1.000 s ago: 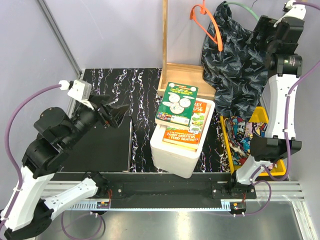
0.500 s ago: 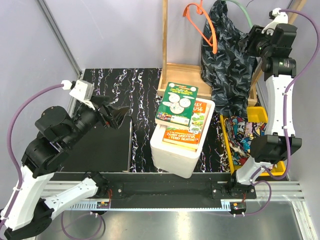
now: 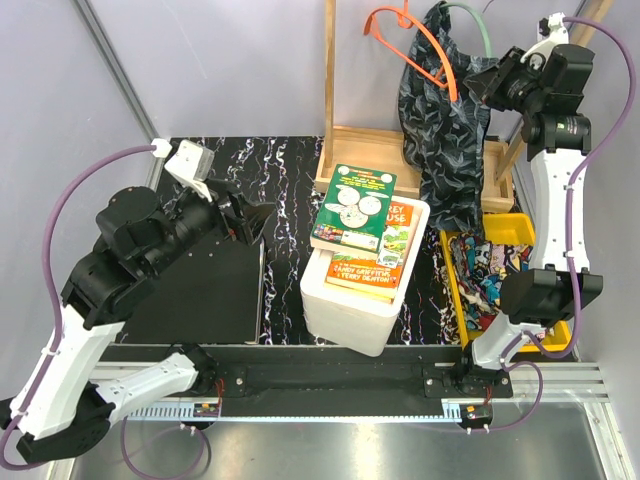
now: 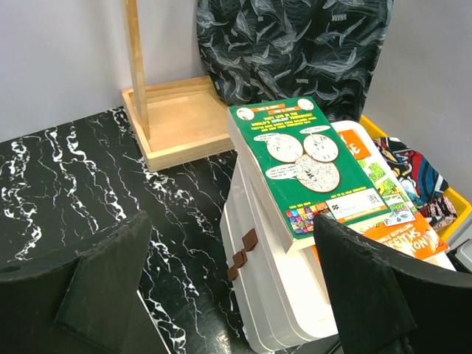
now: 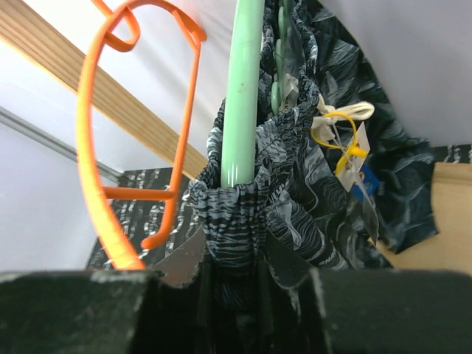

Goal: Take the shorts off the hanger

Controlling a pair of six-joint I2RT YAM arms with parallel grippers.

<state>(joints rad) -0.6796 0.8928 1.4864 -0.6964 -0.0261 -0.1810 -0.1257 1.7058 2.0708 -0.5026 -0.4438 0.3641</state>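
Note:
The black-navy leafy-print shorts [image 3: 445,130] hang on a pale green hanger [image 3: 478,20] from the wooden rack at the back right. In the right wrist view, my right gripper [image 5: 237,254] is shut on their gathered waistband [image 5: 236,210], just below the green hanger's bar [image 5: 243,88]. The top view shows this gripper [image 3: 482,85] high up against the cloth. A comic-print pair of shorts [image 3: 490,272] lies in the yellow bin [image 3: 518,226]. My left gripper [image 3: 250,220] is open over the black marble table, holding nothing; its fingers [image 4: 103,287] frame the white box [image 4: 273,287].
An empty orange hanger [image 3: 420,45] hangs just left of the dark shorts. Books [image 3: 362,225] are stacked on the white box [image 3: 350,310]. The rack's wooden base tray [image 3: 360,150] sits behind it. A black flat panel [image 3: 200,295] lies at front left.
My right gripper has closed from open onto the dark shorts' waistband and shifted left, bunching the cloth. The left arm has moved slightly to the right, still open.

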